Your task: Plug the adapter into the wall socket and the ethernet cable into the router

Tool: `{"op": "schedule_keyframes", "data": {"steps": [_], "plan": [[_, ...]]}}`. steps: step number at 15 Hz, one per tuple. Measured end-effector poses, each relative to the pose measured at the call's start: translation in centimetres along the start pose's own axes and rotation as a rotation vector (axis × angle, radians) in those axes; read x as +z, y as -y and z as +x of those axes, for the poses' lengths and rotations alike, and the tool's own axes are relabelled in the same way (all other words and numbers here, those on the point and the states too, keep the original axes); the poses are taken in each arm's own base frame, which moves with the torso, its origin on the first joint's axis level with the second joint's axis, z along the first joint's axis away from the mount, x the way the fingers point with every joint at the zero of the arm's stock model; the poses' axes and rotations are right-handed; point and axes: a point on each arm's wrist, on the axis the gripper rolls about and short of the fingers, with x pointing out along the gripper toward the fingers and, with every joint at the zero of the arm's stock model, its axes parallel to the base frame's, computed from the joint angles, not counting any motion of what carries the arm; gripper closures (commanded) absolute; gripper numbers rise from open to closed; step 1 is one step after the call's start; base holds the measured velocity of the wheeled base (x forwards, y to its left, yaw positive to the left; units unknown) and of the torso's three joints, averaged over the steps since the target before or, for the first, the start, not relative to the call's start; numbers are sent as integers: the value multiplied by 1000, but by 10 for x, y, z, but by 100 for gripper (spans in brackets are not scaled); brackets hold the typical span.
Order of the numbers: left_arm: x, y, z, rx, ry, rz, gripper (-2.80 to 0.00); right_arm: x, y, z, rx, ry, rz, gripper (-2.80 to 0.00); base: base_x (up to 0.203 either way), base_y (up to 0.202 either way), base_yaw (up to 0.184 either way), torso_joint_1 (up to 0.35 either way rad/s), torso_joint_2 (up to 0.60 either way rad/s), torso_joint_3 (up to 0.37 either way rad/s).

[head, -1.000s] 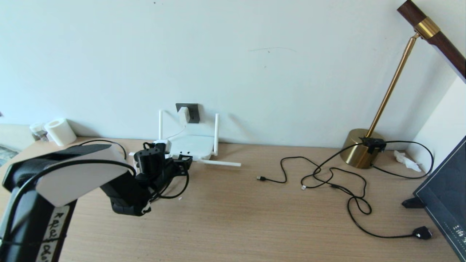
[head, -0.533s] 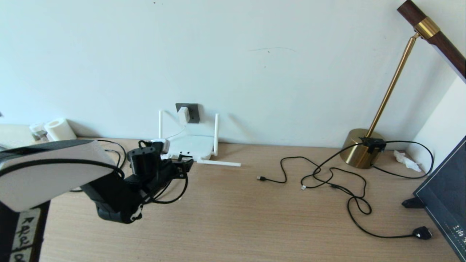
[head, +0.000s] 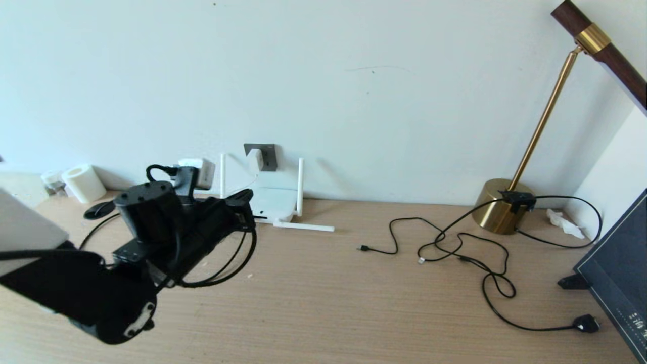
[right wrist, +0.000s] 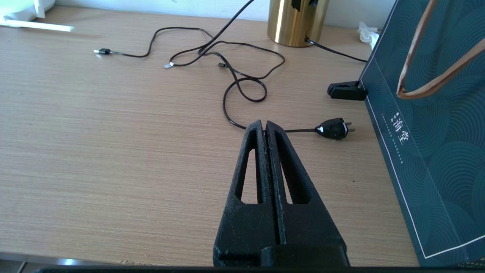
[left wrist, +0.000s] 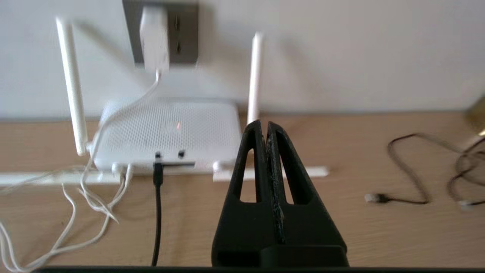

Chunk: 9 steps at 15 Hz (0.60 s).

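Observation:
The white adapter sits in the dark grey wall socket, and its thin white cord drops to the router. In the left wrist view the adapter covers part of the socket. There the black ethernet cable runs up into a port on the front edge of the router. My left gripper hangs shut and empty in the air, just left of the router and nearer to me; its tips are pressed together. My right gripper is shut, empty, low over the table's right side.
A brass lamp base stands at the back right with thin black USB cables sprawled before it, ending in a black mains plug. A dark blue bag is at the right edge. A paper roll sits far left.
My left arm has risen and drawn back from the router's front edge, towards me and to the left. The router and adapter have not moved.

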Motion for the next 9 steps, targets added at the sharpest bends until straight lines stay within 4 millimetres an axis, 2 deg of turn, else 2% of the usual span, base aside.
{"op": "schedule_keyframes", "data": {"steps": [5, 7, 9], "plan": [[68, 1, -70, 3, 143, 4, 0, 0, 0, 0, 0, 0, 0, 0, 0, 0, 0, 0, 0, 0], [96, -1, -108, 20, 180, 0, 0, 0, 0, 0, 0, 0, 0, 0, 0, 0, 0, 0, 0, 0], [116, -5, -155, 38, 189, -5, 0, 0, 0, 0, 0, 0, 0, 0, 0, 0, 0, 0, 0, 0]]}}
